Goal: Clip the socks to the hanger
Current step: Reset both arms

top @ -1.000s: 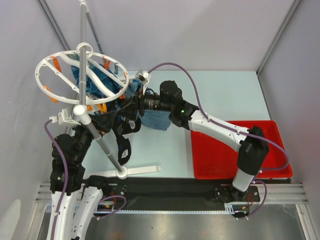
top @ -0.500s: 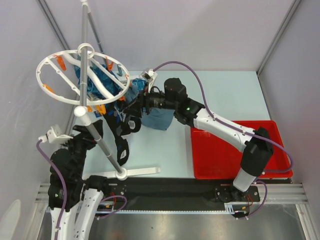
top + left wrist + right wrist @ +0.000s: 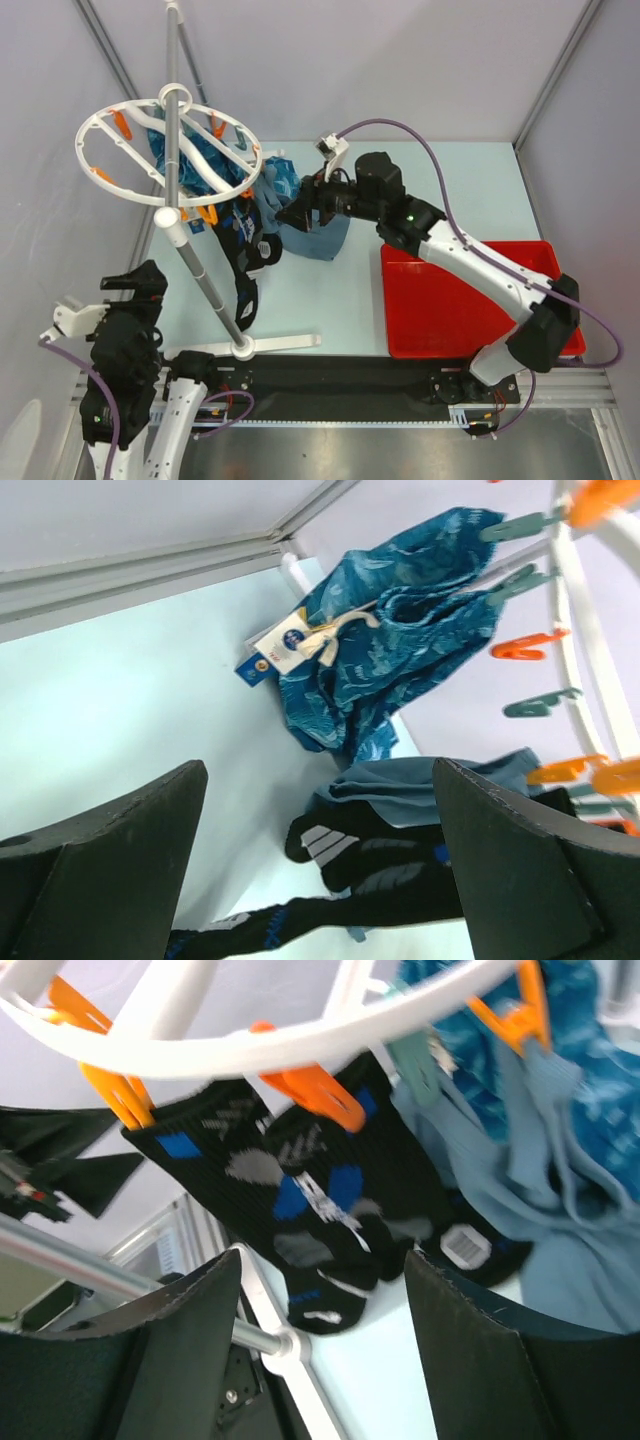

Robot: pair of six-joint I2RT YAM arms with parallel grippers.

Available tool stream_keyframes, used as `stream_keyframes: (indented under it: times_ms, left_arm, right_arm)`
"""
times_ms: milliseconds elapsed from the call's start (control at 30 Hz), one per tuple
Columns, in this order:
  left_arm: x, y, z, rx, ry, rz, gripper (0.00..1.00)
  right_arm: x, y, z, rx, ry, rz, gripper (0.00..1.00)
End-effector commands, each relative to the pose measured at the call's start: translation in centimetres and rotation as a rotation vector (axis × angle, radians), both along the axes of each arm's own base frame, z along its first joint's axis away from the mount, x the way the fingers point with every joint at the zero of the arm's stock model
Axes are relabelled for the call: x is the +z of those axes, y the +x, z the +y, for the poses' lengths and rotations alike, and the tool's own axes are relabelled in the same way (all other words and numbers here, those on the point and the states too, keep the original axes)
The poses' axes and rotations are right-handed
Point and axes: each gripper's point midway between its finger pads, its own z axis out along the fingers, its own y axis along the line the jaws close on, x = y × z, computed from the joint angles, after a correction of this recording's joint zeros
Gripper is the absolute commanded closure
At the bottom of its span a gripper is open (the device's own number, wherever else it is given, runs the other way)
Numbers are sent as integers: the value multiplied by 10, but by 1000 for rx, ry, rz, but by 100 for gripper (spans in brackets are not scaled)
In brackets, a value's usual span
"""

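Note:
The black socks (image 3: pixel 245 265) with white striped patches hang from orange clips under the white round hanger (image 3: pixel 165 150). They also show in the right wrist view (image 3: pixel 320 1195) and the left wrist view (image 3: pixel 400 865). My right gripper (image 3: pixel 300 208) is open and empty, just right of the hanging socks, apart from them. My left gripper (image 3: pixel 125 283) is open and empty, low at the left by the stand's pole, well away from the socks.
Blue patterned cloths (image 3: pixel 195 160) and a plain grey-blue cloth (image 3: pixel 315 235) hang from the same hanger. The pole (image 3: pixel 205 285) slants down to a white foot (image 3: pixel 270 343). A red tray (image 3: pixel 470 300) lies at the right. Walls stand close on both sides.
My left arm has pulled back down and left, away from the hanger. My right gripper has drawn back to the right, away from the socks, which stay clipped.

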Motion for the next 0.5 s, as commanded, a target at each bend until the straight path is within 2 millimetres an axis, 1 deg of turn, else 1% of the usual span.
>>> stream_keyframes:
  times_ms: [0, 33, 67, 100, 133, 167, 200, 233, 267, 300, 333, 367, 400, 433, 467]
  left_arm:
    - [9, -21, 2, -22, 55, -29, 1]
    - [8, -21, -4, -64, 65, -38, 0]
    - [4, -20, -18, -146, 59, -37, 1]
    - [3, -26, -23, -180, 50, -69, 0]
    - [-7, -22, -31, -220, 36, -56, 1]
    - [-14, -25, -41, -278, 21, -65, 0]
    - [-22, -27, -45, -300, 6, -61, 0]
    - [-33, -29, -50, -317, -24, -75, 1]
    - [-40, -30, -54, -343, -26, -67, 1]
    - [-46, -32, -61, -380, -36, -36, 0]
    - [-50, -33, -63, -406, -4, -4, 0]
    - [-50, -35, -67, -430, 6, -9, 1]
    - [-52, -37, -69, -444, 8, -2, 0]
    - [-48, -40, -72, -468, 19, -6, 1]
    - [-43, -41, -73, -480, 27, -27, 0]
  right_arm:
    - [1, -8, -38, -113, -61, 5, 25]
    - [-6, -10, -44, -128, -75, 20, 18]
    - [-23, -13, -53, -151, -104, 48, 12]
    - [-24, -19, -64, -172, -100, 49, 6]
    - [-30, -22, -73, -201, -106, 61, 1]
    - [-59, -22, -85, -254, -145, 111, 0]
    - [-56, -28, -98, -286, -131, 114, 0]
    - [-63, -31, -108, -320, -132, 138, 0]
    - [-76, -32, -118, -364, -144, 151, 0]
    - [-100, -38, -128, -388, -146, 192, 0]
    - [-99, -47, -140, -406, -104, 187, 0]
    - [-102, -52, -147, -418, -80, 189, 0]
    - [-129, -56, -156, -455, -78, 229, 0]
    - [-120, -64, -166, -462, -17, 218, 0]
    - [-124, -66, -172, -485, 6, 227, 0]
